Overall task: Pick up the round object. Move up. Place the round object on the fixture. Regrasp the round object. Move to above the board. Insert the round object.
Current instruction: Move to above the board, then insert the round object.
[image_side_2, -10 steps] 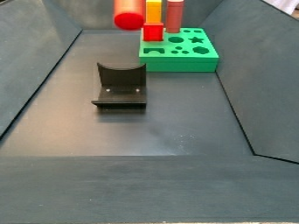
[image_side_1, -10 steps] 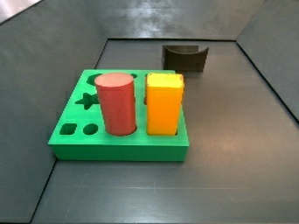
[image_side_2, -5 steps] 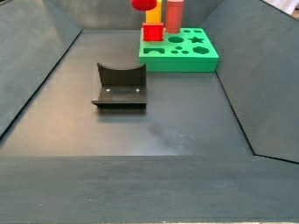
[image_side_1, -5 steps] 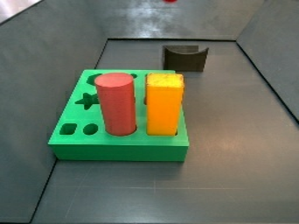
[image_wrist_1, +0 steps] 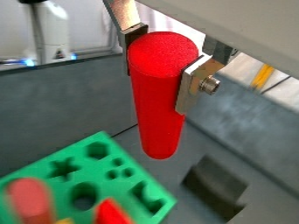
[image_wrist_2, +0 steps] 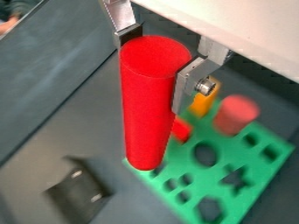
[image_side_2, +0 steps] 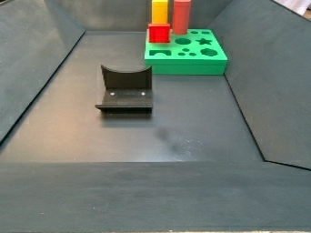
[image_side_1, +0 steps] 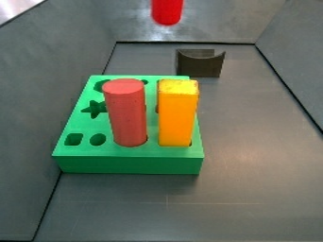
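My gripper [image_wrist_1: 163, 59] is clamped on the peg [image_wrist_1: 158, 96], a bright red, matte, slightly grainy cylinder with a flat round top, hanging upright between my two silver fingers [image_wrist_1: 197, 80]. In both wrist views the pads press on its upper part and the lower end hangs free in the air, high above the floor. Below it lies the green board [image_wrist_2: 246, 179] with its star, round and square holes. In a wrist view the salmon cylinder [image_wrist_2: 237, 112] and the orange block [image_wrist_2: 204, 103] stand on the board, the block partly hidden behind my finger. In a side view only the peg's lower end [image_side_1: 167, 11] shows, cut off by the frame edge, well above the fixture [image_side_1: 199, 62]; my gripper itself is out of that frame. The remaining side view shows the fixture [image_side_2: 124, 88] and board [image_side_2: 186, 55], but no peg.
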You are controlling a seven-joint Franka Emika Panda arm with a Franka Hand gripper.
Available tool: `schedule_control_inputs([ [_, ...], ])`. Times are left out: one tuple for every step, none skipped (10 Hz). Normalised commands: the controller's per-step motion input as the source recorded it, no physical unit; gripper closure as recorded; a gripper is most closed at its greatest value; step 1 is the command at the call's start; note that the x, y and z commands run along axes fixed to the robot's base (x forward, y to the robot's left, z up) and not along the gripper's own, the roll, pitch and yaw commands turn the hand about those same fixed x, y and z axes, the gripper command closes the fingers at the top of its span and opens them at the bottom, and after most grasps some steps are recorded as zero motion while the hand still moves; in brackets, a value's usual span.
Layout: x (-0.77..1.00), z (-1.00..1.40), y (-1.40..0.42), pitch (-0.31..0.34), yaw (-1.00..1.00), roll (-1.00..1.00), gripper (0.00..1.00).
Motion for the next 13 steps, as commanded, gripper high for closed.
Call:
schedule_control_inputs([
  [-0.14, 0.03, -0.19, 0.024, -0.05, -1.0, 1.0],
  [-0.09, 0.03, -0.08, 0.014, -0.04, -0.87, 1.0],
  [-0.08, 0.02, -0.06, 0.001, -0.03, -0.71, 1.0],
  [-0.05, 0.0, -0.02, -0.014, -0.02, -0.43, 1.0],
  [-0.04, 0.0, 0.0, -0.017, -0.01, -0.27, 1.0],
  [0.0, -0.03, 0.0, 0.0, 0.0, 0.0, 1.0],
  [0.0, -0.04, -0.02, -0.006, 0.0, 0.0, 1.0],
  [-0.24, -0.17, 0.02, -0.111, 0.0, -0.05, 1.0],
  [-0.6, -0.29, 0.0, -0.147, -0.08, 0.0, 1.0],
  [-0.63, -0.39, 0.0, -0.177, -0.15, -0.02, 1.0],
  [-0.51, -0.49, 0.0, -0.113, -0.18, -0.03, 1.0],
  [-0.3, -0.57, 0.0, -0.059, -0.17, -0.09, 1.0],
  [-0.09, -0.61, 0.0, -0.054, -0.16, -0.19, 1.0],
])
